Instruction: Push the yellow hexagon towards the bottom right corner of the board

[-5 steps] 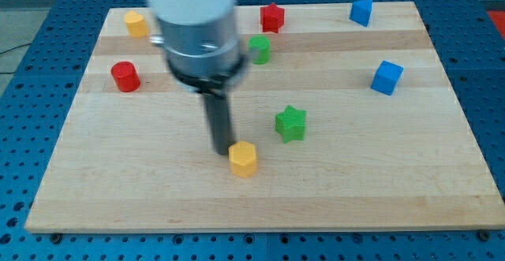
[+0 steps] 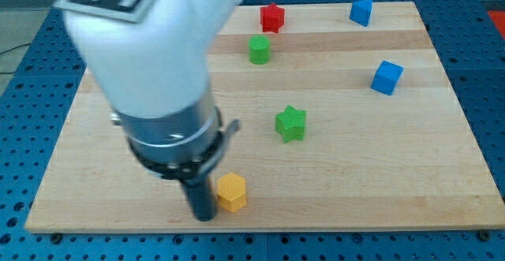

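Note:
The yellow hexagon [image 2: 232, 192] lies near the bottom edge of the wooden board [image 2: 355, 174], a little left of the middle. My tip [image 2: 203, 216] stands just left of it and slightly lower, close to or touching its left side. The arm's large white and grey body covers the board's upper left part.
A green star [image 2: 290, 123] lies above and right of the hexagon. A green cylinder [image 2: 259, 49] and a red star [image 2: 271, 16] lie near the top middle. A blue triangle and a blue cube lie at the top right. The board's bottom edge is close below my tip.
My tip moved down and slightly left. The yellow hexagon moved down the board and slightly left. The arm's body now hides the yellow and red blocks at the upper left.

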Controlling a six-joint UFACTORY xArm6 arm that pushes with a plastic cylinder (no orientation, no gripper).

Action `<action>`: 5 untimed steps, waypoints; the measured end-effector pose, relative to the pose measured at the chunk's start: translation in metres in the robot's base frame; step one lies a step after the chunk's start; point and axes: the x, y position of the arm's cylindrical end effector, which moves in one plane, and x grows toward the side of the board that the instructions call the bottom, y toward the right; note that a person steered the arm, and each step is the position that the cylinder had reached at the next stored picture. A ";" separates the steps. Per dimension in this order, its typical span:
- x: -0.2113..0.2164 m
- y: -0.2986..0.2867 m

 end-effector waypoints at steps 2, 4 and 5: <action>-0.042 0.062; -0.052 0.066; -0.081 0.099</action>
